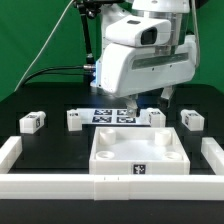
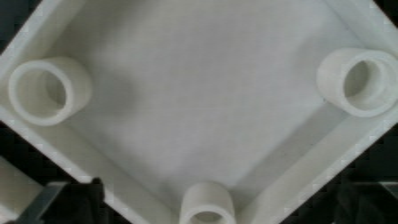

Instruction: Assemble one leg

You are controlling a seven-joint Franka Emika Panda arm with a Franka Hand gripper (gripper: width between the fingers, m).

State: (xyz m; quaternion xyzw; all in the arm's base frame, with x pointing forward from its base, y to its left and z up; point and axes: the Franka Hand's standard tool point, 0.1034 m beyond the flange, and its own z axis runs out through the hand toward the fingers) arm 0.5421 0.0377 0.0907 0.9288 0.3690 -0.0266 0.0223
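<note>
The leg [image 1: 155, 117] nearest the gripper [image 1: 166, 98] was found on the black table [image 1: 50, 145], just behind the tray [image 1: 115, 168], in a row with three other legs [image 1: 32, 121]. It sat squat; neither a long axis nor its facing could be made out. The gripper's opening was wide. In the wrist view the tray's corner sockets [image 2: 48, 90] were shown.

Your arm [image 1: 155, 8] enters from the top of the exterior view, its white wrist housing [image 1: 145, 60] filling the upper middle; the housing is turned so the gripper [image 1: 150, 100] points straight down; its jaws stand wide apart, with nothing between them; in the wrist view the fingers [image 2: 50, 198] show only as dim edges.
</note>
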